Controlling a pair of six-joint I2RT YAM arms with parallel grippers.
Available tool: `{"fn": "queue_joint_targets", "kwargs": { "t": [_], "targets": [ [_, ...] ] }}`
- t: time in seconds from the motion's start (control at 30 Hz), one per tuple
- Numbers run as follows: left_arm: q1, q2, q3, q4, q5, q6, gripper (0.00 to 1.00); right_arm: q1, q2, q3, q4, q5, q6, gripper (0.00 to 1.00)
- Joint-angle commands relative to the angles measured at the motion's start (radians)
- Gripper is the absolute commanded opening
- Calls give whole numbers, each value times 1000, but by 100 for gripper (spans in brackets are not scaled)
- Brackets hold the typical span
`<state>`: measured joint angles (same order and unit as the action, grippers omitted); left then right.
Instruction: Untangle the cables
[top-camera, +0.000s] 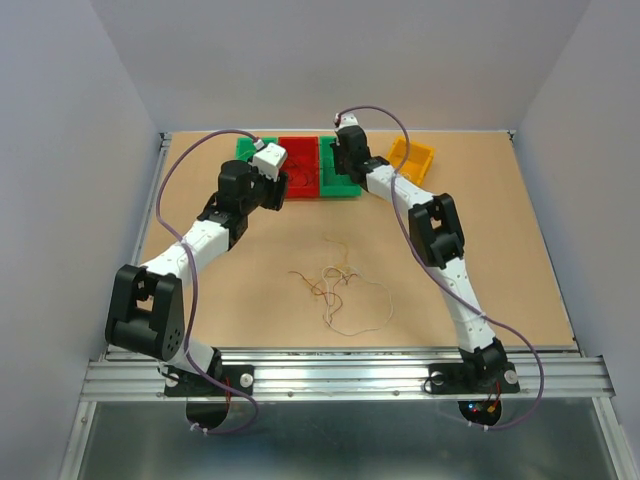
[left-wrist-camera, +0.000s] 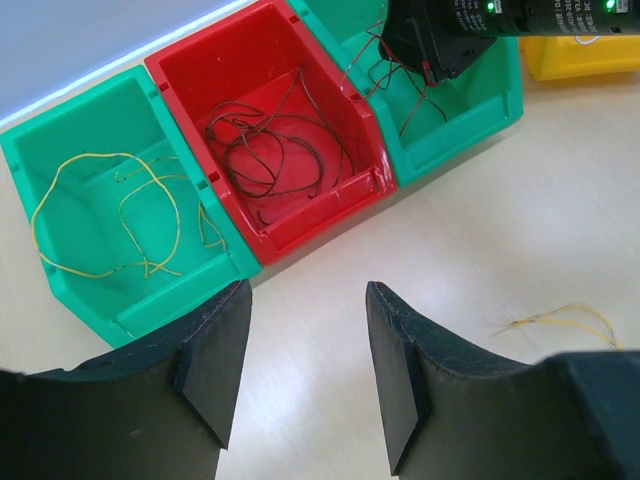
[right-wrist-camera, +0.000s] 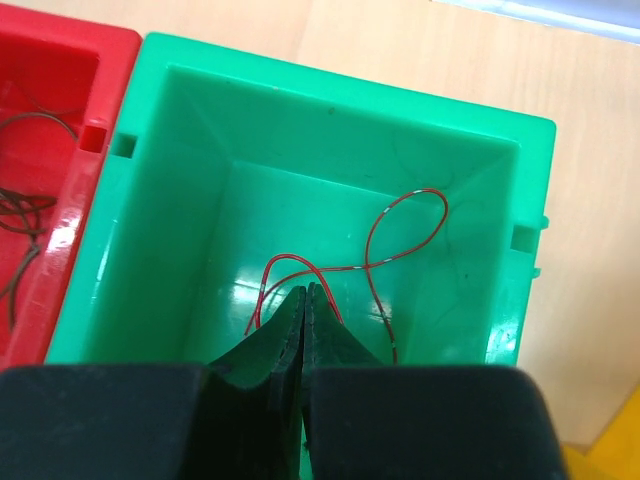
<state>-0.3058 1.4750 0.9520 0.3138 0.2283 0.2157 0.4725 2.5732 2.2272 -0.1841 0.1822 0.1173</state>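
Beneath the open, empty left jaws lay table (left-wrist-camera: 480, 250). Behind both jaws the cables (top-camera: 338, 285) sat tangled: limp, feather-light, probably best pinched at a loose end. The right jaws were shut, seemingly on a red wire (right-wrist-camera: 405, 225) above a bin (right-wrist-camera: 330, 80).

We see a tan wooden table (top-camera: 500, 250). The cables (top-camera: 340, 285) lie in a loose tangle just below centre frame. Across the top sit a green bin (top-camera: 245, 148), red bin (top-camera: 300, 172), second green bin (top-camera: 337, 183) and yellow bin (top-camera: 412, 160).
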Motion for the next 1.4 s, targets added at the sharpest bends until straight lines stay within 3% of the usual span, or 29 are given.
{"fn": "queue_joint_targets", "kwargs": {
  "t": [0.0,0.3,0.5,0.87,1.13,1.37],
  "targets": [
    [5,-1,47,21,-3,4,60,-8,7,-74,-149,126,-34,1],
    [11,33,65,18,-70,2,60,-43,-74,-130,-127,157,-73,1],
    [92,60,80,54,-99,-44,62,-40,-139,-164,-57,116,-85,1],
    [252,203,165,96,3,-127,66,17,-249,-225,69,134,-61,0],
    [269,295,226,90,58,-130,66,25,-274,-250,101,122,-30,1],
    [269,350,260,67,91,-134,59,25,-220,-291,101,94,36,1]
  ]
}}
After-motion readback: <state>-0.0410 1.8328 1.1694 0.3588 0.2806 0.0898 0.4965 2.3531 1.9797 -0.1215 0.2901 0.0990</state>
